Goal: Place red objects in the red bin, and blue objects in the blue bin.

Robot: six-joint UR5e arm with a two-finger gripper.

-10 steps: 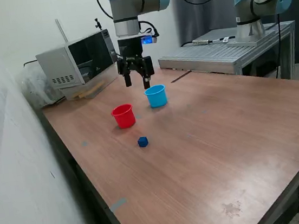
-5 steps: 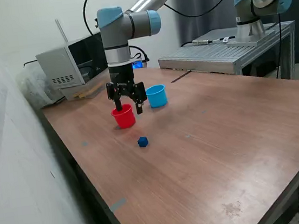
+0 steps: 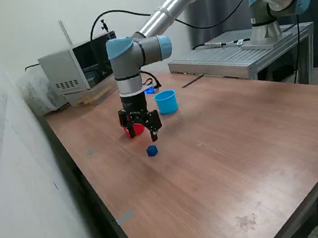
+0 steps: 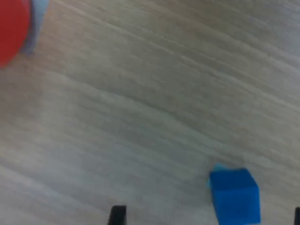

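Note:
A small dark blue cube lies on the wooden table, and the wrist view shows it too. My gripper hangs low just behind it, open and empty. In the wrist view the cube sits between my gripper's spread fingertips, nearer one side. The red bin stands right behind the gripper, mostly hidden by it; its rim shows in the wrist view. The light blue bin stands farther back, toward the exterior view's right. No other red objects are in view.
A grey box-like appliance sits at the table's back on the exterior view's left. A metal bench carrying a second arm's base stands at the back right. A wall runs along the table's left edge.
My gripper has moved from above the light blue bin, past the red bin, down toward the blue cube. It has stayed open. Cube and bins have not moved.

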